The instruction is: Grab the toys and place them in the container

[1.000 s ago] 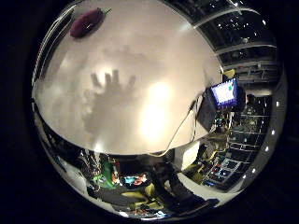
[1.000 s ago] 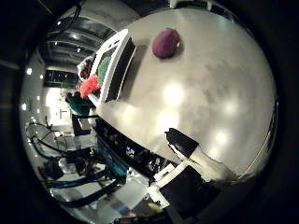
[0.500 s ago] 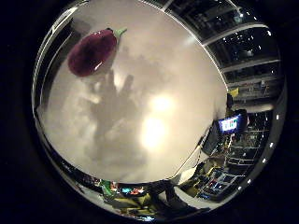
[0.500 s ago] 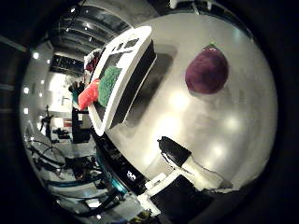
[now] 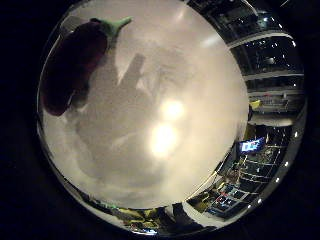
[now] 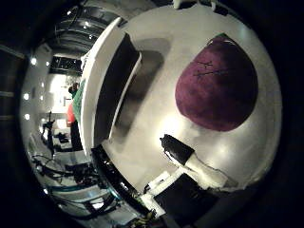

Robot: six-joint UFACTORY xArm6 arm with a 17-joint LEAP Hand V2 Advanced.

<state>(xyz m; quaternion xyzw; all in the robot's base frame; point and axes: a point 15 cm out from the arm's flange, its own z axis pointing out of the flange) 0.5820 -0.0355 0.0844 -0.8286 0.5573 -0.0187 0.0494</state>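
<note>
One plush eggplant (image 6: 217, 85) on table (image 5: 190, 75), beside white container (image 6: 102, 90), close to palm.

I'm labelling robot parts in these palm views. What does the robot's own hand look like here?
Only a little of the hand shows in the thumb-side view: one finger with a black, blocky, glossy tip segment joined to a smooth white segment, running back to white and black body parts at the view's edge. No markings are visible. The little-finger-side view shows only its shadow.

Overhead lamps are glaring off the pale table surface (image 5: 200, 80), my robot hand's shadow is spreading there, and edges are bending into black.
</note>
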